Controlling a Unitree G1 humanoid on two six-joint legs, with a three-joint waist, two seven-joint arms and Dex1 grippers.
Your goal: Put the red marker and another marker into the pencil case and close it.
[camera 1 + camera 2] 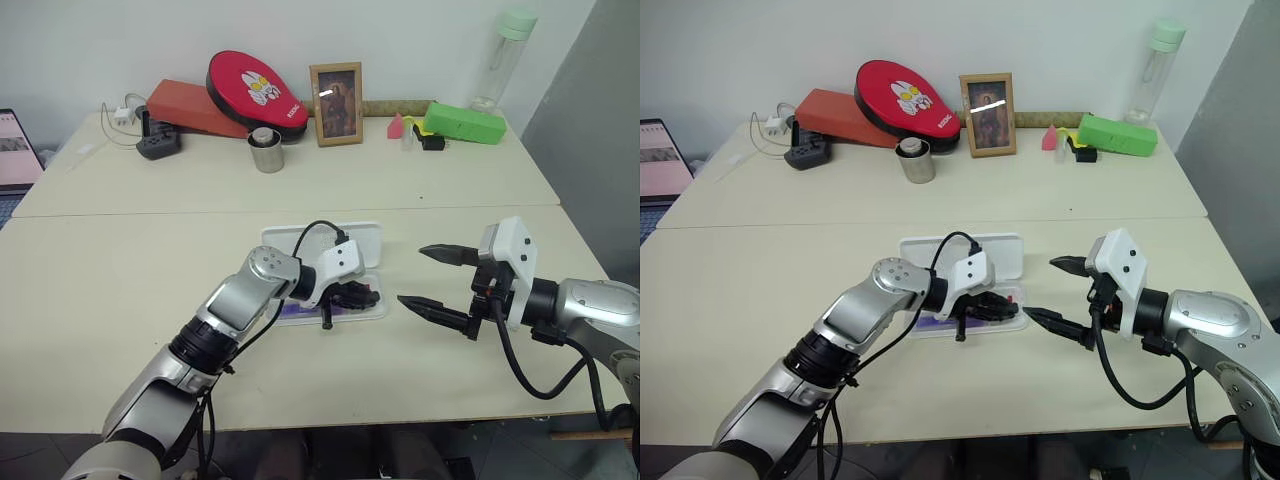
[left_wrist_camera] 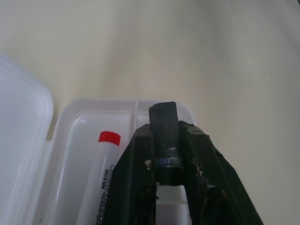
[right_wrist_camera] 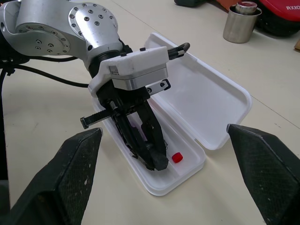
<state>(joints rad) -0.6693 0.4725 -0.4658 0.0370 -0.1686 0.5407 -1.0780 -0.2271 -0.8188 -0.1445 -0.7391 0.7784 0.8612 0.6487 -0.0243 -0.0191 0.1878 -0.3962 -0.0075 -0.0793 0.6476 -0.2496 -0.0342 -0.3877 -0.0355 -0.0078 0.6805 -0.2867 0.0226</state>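
The white pencil case lies open mid-table, its lid (image 1: pixel 322 238) flat behind the tray (image 3: pixel 190 169). In the tray lies the red marker, its red cap (image 2: pixel 109 138) showing beside my left fingers. The purple marker (image 1: pixel 296 311) also lies in the tray, mostly hidden under my left wrist. My left gripper (image 1: pixel 364 297) hangs low over the tray's right end, shut on a small black cylinder (image 2: pixel 163 133). To the right of the case, above the table, my right gripper (image 1: pixel 436 280) stands wide open and holds nothing.
Along the back of the table stand a steel cup (image 1: pixel 266 150), a photo frame (image 1: pixel 337 103), a green box (image 1: pixel 463 122), a red padded case (image 1: pixel 255 90), a power strip (image 1: pixel 158 145) and a bottle (image 1: pixel 505 55). A laptop (image 1: pixel 15 150) sits at the far left.
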